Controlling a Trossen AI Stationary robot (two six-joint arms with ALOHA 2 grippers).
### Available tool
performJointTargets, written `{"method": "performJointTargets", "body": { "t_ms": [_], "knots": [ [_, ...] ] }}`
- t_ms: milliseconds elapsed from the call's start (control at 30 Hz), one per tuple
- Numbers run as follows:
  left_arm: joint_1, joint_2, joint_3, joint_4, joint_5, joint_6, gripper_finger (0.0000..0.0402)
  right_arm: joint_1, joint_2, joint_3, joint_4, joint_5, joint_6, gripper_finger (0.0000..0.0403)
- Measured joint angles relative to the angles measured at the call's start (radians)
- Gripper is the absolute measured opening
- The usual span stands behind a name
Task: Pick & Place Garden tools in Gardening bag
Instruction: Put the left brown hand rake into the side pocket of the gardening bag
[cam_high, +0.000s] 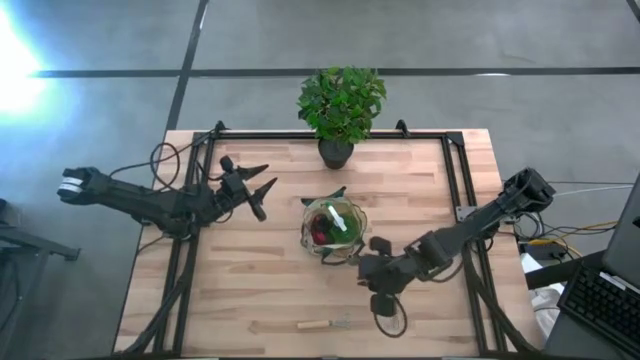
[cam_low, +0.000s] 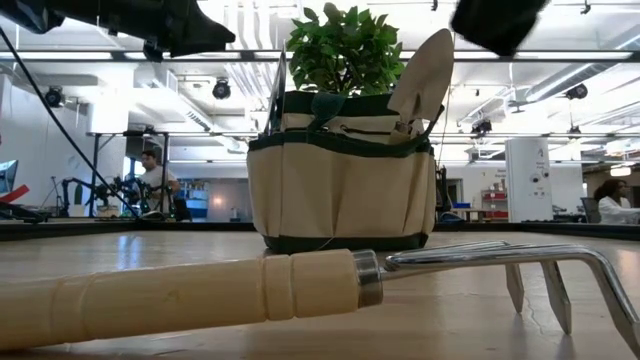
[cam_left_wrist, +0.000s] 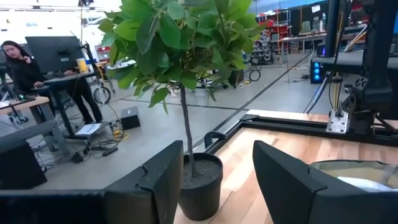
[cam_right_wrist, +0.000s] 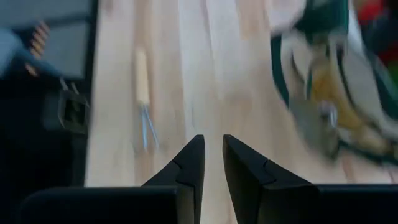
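The olive-khaki gardening bag (cam_high: 333, 228) stands upright at the table's middle. A red item (cam_high: 320, 236) lies inside it, and a trowel blade (cam_low: 425, 75) sticks up out of its mouth. A wooden-handled rake (cam_high: 322, 324) lies flat near the table's front edge and fills the foreground of the low view (cam_low: 300, 285). My right gripper (cam_high: 368, 270) hovers just right of the bag, tipped down toward the table. Its fingers (cam_right_wrist: 212, 149) stand a narrow gap apart with nothing between them. My left gripper (cam_high: 262, 190) hovers left of the bag, held level and open (cam_left_wrist: 217, 180), and is empty.
A leafy plant (cam_high: 340, 105) in a dark pot (cam_left_wrist: 202, 180) stands at the table's far edge, behind the bag. A black frame rail (cam_high: 455, 170) runs along the table's sides. Bare wood lies between the bag and the rake. People sit at desks in the room beyond.
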Motion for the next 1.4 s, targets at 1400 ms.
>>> {"method": "performJointTargets", "body": {
  "t_ms": [1400],
  "knots": [
    [-0.002, 0.016, 0.001, -0.163, 0.245, -0.106, 0.0196, 0.007, 0.652, 0.822, -0.596, 0.159, 0.098, 0.0159]
  ]
}}
